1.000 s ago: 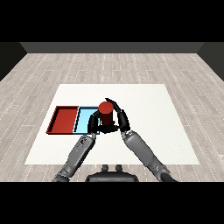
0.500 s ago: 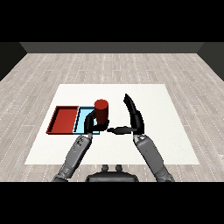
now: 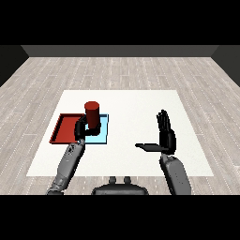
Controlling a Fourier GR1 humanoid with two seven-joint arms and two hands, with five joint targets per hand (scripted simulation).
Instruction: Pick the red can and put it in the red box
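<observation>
While you scan from the left, you first hit the red tray [image 3: 63, 130], lying flat on the white table [image 3: 136, 105] near its left edge, with its right side touching the blue tray [image 3: 104, 131]. You can see the left forearm [image 3: 69, 161] coming up from the lower left corner, and the left hand [image 3: 81, 130] sits about where the two trays meet. Its fingers are curled round the lower part of the red can [image 3: 92, 114], so the can is clamped in that hand. The can stands upright, top face visible, and in this view it sits over the left part of the blue tray, just beside the red tray's right side. You can't tell from this angle whether the can's base touches the tray floor or is held above it; the hand covers the bottom. The can is not in the red tray. Moving right, there is a bare stretch of table between the trays and the other arm. The right hand [image 3: 166, 136] is well apart from the can and both trays, over the right half of the table. Its fingers are straight and held together, pointing away from you, and the thumb sticks out sideways toward the left. It holds nothing. The right forearm [image 3: 176, 176] enters from the lower right.
</observation>
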